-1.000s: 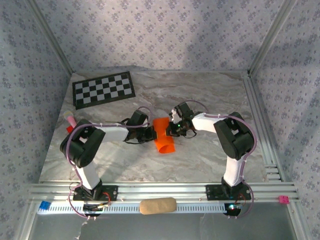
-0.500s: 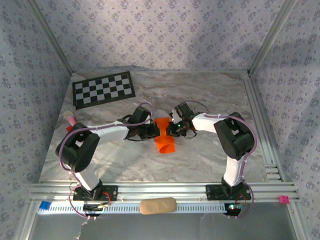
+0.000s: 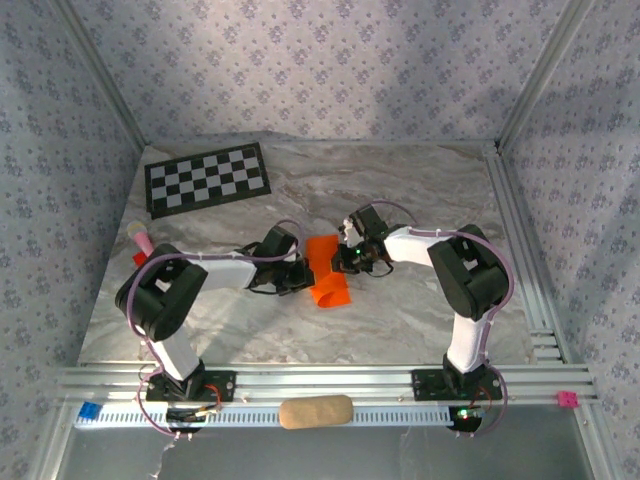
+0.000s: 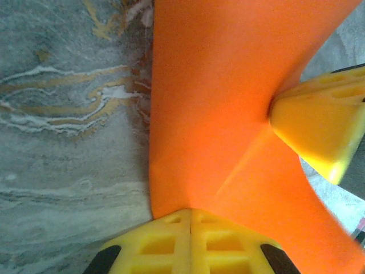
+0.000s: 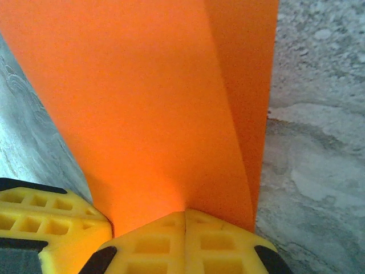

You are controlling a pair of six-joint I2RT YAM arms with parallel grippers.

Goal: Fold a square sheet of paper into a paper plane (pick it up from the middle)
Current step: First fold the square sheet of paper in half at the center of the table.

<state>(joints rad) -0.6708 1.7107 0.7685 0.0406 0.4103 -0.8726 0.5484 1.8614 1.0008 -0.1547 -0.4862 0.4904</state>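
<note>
The orange sheet of paper (image 3: 327,280) is folded into a narrow, creased shape at mid-table, held between both grippers. My left gripper (image 3: 304,272) is shut on its left edge. In the left wrist view the yellow fingertips (image 4: 171,242) meet on the paper (image 4: 217,103), with the right gripper's finger (image 4: 319,128) pressing in from the right. My right gripper (image 3: 344,258) is shut on the paper's right side. In the right wrist view its jaws (image 5: 185,220) pinch the layered fold (image 5: 148,97), and the left gripper's finger (image 5: 45,222) sits beside them.
A black-and-white checkerboard sheet (image 3: 208,178) lies at the back left. A small red and pink object (image 3: 140,245) sits at the left edge. On the front rail rest a tan oblong (image 3: 315,411), a blue block (image 3: 90,410) and a pink block (image 3: 567,399).
The left arm's wrist swung toward the back half a second ago and has come back toward the front. The paper and the right gripper have barely moved.
</note>
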